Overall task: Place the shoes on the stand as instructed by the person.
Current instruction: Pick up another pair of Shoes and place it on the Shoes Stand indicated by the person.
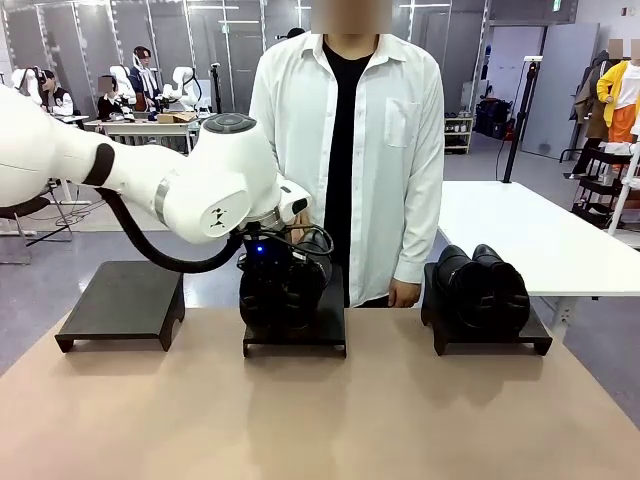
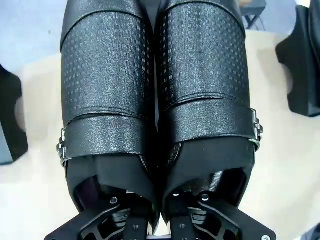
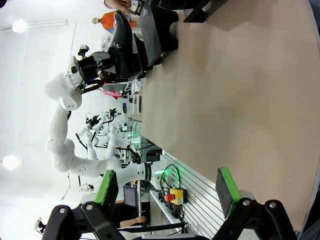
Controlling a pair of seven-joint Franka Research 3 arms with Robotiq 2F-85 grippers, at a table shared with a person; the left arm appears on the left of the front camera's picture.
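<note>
A pair of black textured shoes [image 1: 285,292] [image 2: 157,85] with buckle straps is at the top of the middle black stand [image 1: 296,338]. My left gripper [image 1: 278,268] [image 2: 160,222] is shut on it, fingers inside the heel openings. I cannot tell whether the soles rest on the stand. The right wrist view shows the same pair [image 3: 122,50] held against that stand [image 3: 150,35]. A second dark pair [image 1: 480,285] sits on the right stand [image 1: 490,335]. My right gripper [image 3: 167,192] is open over the table's near edge. The person [image 1: 350,130] stands behind the middle stand, one hand [image 1: 404,293] hanging down.
The left stand [image 1: 120,305] is bare. Bare brown tabletop [image 1: 320,420] spreads in front of the three stands. A white table [image 1: 530,235] stands behind on the right. Dark stand edges [image 2: 7,125] [image 2: 300,65] flank the held shoes in the left wrist view.
</note>
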